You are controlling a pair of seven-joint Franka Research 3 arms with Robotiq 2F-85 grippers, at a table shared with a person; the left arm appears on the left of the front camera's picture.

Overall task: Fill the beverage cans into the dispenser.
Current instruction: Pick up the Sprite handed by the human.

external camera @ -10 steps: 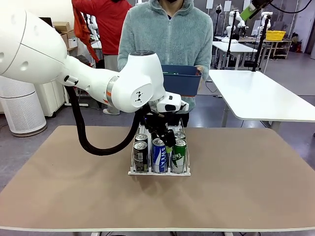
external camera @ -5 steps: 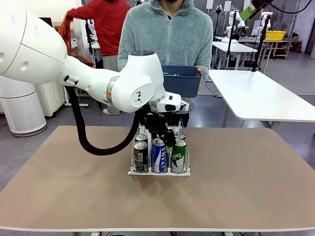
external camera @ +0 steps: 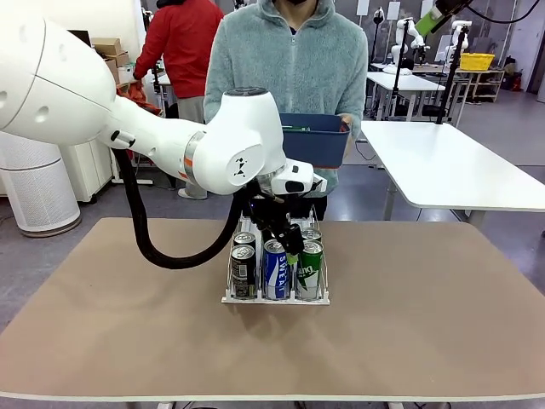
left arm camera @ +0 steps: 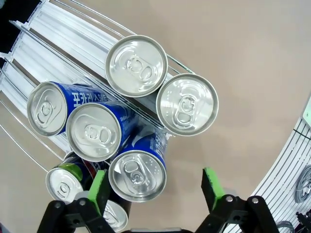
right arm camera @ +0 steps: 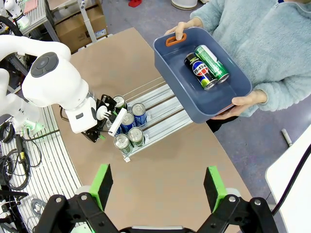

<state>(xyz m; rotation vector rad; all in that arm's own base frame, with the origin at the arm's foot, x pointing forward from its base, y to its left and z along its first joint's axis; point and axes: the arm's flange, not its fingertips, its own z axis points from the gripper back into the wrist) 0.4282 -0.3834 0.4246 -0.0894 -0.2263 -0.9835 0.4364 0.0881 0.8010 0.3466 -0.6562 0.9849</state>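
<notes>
I'm holding my left gripper (left arm camera: 155, 187), jaws apart, just over a blue can (left arm camera: 137, 175) in the dispenser (external camera: 255, 299) at mid-desk, judging it light, slick, dentable, best pinched across the sidewall, while my right gripper (right arm camera: 158, 187) is hanging spread.

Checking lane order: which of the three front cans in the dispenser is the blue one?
The middle can, lettered SWEAT. The left can is dark and the right can is green.
</notes>
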